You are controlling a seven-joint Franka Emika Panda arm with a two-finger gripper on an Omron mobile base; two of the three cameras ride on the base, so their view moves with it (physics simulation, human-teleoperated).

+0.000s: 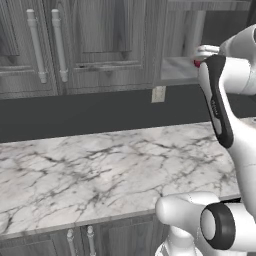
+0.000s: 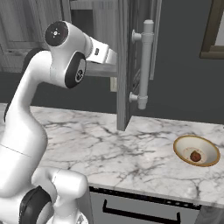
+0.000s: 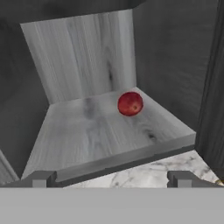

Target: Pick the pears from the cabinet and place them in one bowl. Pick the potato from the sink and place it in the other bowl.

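Observation:
A glossy red apple (image 3: 130, 103) lies on the grey shelf (image 3: 87, 135) inside the open cabinet (image 1: 180, 70), near its back right corner. My gripper (image 3: 112, 179) hangs open just in front of the shelf's edge, a good way short of the apple, with nothing between its fingertips (image 3: 41, 178). In the left base view the red apple (image 1: 196, 63) peeks out beside the arm. A dull brown pear (image 2: 195, 155) rests in the cream-tan bowl (image 2: 210, 153) on the counter at the right. The potato, the sink and the other bowl are out of view.
The cabinet's open door (image 2: 124, 65) with its long silver handle (image 2: 145, 65) juts out right of the arm. Shut cabinet doors (image 1: 75, 45) line the wall to the left. The marble counter (image 1: 100, 165) stretches below the cabinet.

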